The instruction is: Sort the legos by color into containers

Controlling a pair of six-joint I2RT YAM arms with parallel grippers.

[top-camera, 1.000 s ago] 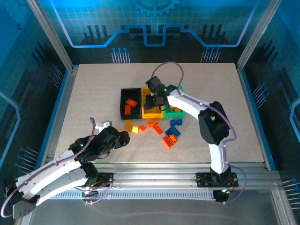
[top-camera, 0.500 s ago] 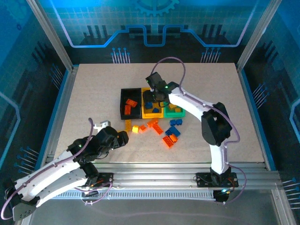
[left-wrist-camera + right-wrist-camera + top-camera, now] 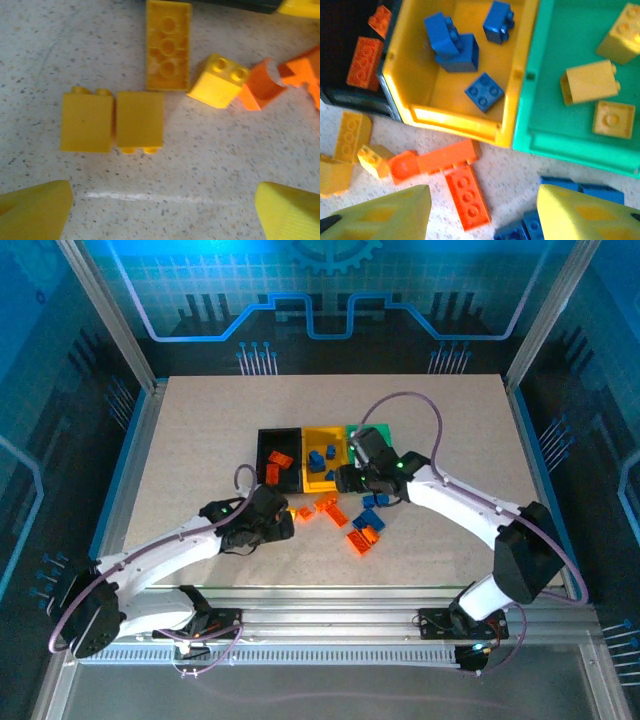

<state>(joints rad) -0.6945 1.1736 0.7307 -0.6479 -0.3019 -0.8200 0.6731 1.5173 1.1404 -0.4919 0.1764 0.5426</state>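
Centre-left of left wrist frame: two small yellow plastic bricks [image 3: 86, 121] lying side by side | left gripper [image 3: 160, 210] hovering above them, fingers spread, empty | step: lining up yellow pick | next, likely: descending, pinching one, carrying to green plastic bin [image 3: 555, 40] | right gripper [image 3: 482, 215] spread, empty

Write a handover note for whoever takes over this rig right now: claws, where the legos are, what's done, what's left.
Left claw: open, empty, over the loose yellow bricks on the table.
Right claw: open, empty, above the loose orange bricks in front of the yellow bin.
Done: sorted orange bricks lie in the black bin, sorted blue bricks in the yellow bin, sorted yellow bricks in the green bin.
Left: the loose yellow and orange ones, plus the loose blue bricks, all on the table in front of the bins.
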